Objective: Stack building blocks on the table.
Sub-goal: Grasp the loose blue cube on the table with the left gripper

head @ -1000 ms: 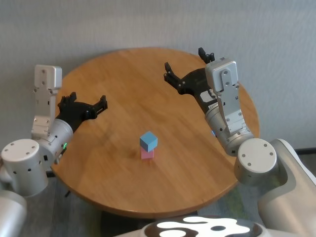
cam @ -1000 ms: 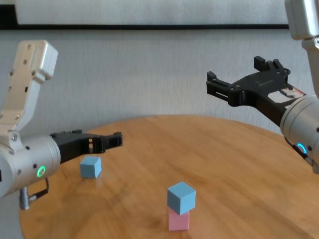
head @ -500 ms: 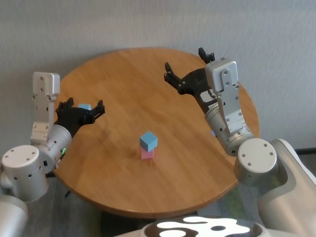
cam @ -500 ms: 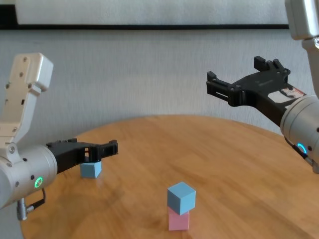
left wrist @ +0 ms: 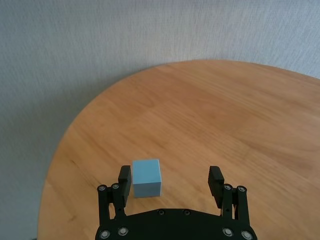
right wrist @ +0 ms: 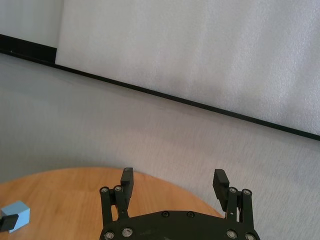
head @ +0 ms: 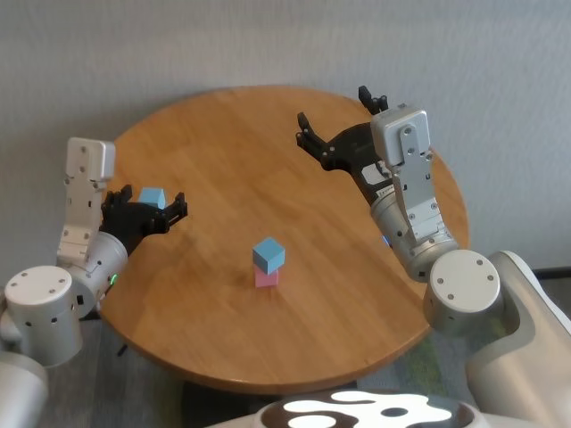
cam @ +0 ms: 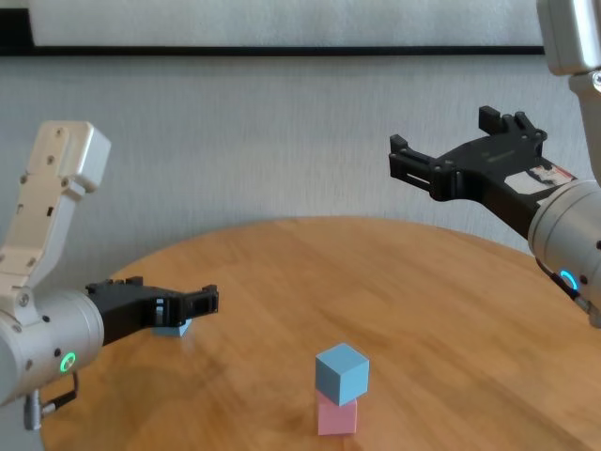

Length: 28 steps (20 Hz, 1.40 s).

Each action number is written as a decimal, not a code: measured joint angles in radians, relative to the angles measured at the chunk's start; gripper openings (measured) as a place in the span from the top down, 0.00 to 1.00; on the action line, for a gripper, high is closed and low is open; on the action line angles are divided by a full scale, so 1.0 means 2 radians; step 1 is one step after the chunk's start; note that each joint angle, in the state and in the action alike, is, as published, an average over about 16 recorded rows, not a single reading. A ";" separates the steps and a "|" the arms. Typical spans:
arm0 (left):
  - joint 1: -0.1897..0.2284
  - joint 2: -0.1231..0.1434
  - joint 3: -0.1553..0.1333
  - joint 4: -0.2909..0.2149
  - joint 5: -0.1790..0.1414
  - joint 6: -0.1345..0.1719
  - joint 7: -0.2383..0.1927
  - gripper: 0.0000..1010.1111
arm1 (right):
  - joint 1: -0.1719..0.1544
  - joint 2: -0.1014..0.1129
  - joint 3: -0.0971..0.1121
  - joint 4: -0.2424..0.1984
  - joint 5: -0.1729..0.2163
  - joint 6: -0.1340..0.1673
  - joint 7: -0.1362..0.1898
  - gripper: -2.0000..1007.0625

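Observation:
A light blue block (head: 268, 254) sits on a pink block (head: 266, 278) as a two-high stack near the middle of the table (head: 357, 294); the same blue block (cam: 341, 372) and pink block (cam: 336, 415) show in the chest view. Another light blue block (head: 153, 197) stands on the table at the left. My left gripper (head: 153, 207) is open and low at this block. In the left wrist view the block (left wrist: 147, 177) lies between the fingers of the left gripper (left wrist: 170, 177), close to one finger. My right gripper (head: 335, 111) hangs open and empty, high over the table's far right.
A grey wall runs behind the round table. The left-hand block (cam: 174, 328) is mostly hidden behind my left gripper (cam: 169, 296) in the chest view. The right gripper (cam: 443, 136) and its forearm stand above the table's right side.
My left gripper has dropped, bringing its open fingers down around the loose blue block. The right arm and the stack have not moved.

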 joint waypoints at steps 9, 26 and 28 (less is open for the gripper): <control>-0.014 -0.001 0.003 0.040 0.017 -0.019 -0.020 0.01 | 0.000 0.000 0.000 0.000 0.000 0.000 0.000 0.00; -0.030 -0.002 -0.006 0.070 0.044 -0.020 -0.030 0.01 | 0.000 0.000 0.000 0.000 0.000 0.000 0.000 0.00; -0.034 -0.002 -0.007 0.076 0.047 -0.023 -0.033 0.01 | 0.000 0.000 0.000 0.000 0.000 0.000 0.000 0.00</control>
